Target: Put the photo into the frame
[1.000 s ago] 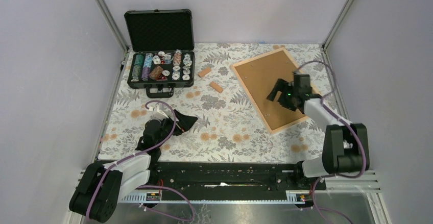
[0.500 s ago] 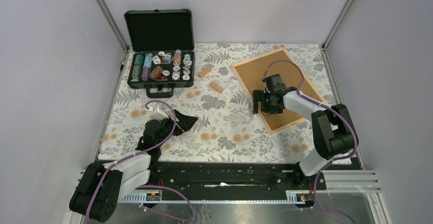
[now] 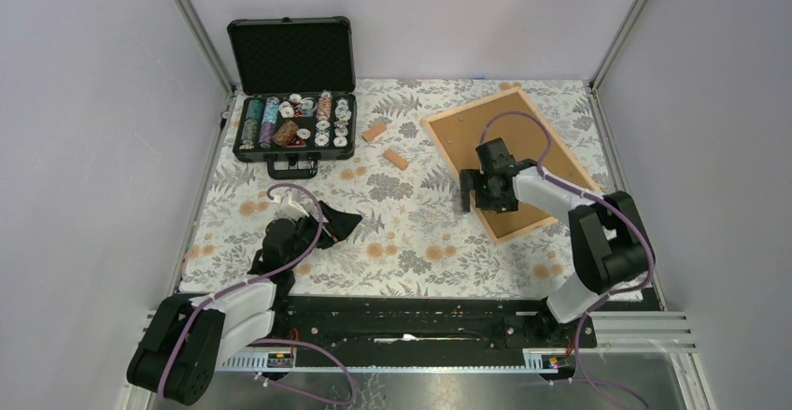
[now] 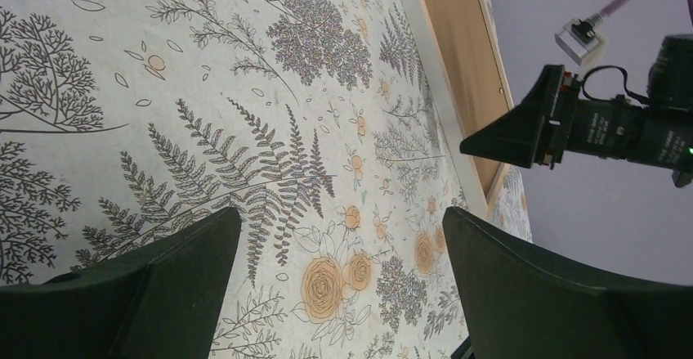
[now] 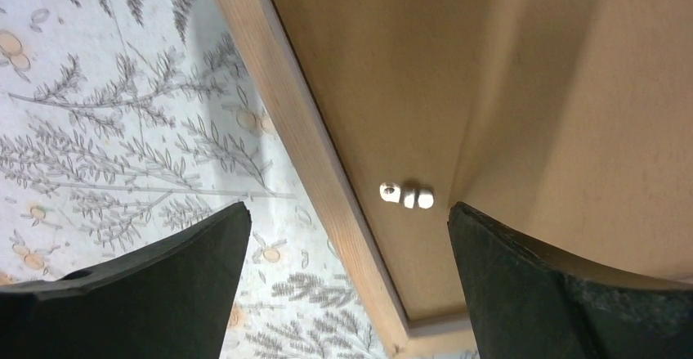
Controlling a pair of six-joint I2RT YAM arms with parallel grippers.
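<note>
The frame (image 3: 472,106) of pale wooden strips lies tilted at the back right of the table, with a plain brown backing board (image 3: 523,134) inside it. The photo is out of view. My right gripper (image 3: 478,197) hangs open over the frame's near-left side. In the right wrist view the right gripper (image 5: 347,220) straddles the wooden strip (image 5: 302,154), one finger over the cloth and one over the board (image 5: 507,65), beside a small white metal tab (image 5: 407,195). My left gripper (image 3: 338,225) rests open and empty low over the cloth; in its own view the left gripper (image 4: 339,228) faces the frame (image 4: 440,89).
An open black case (image 3: 294,120) of poker chips stands at the back left. Two small wooden blocks (image 3: 374,132) (image 3: 395,159) lie between the case and the frame. Grey walls close the table on three sides. The floral cloth (image 3: 411,233) covers the table.
My right arm has moved a short way, from over the board to its near-left edge. Its jaws have widened slightly. The left arm has not moved.
</note>
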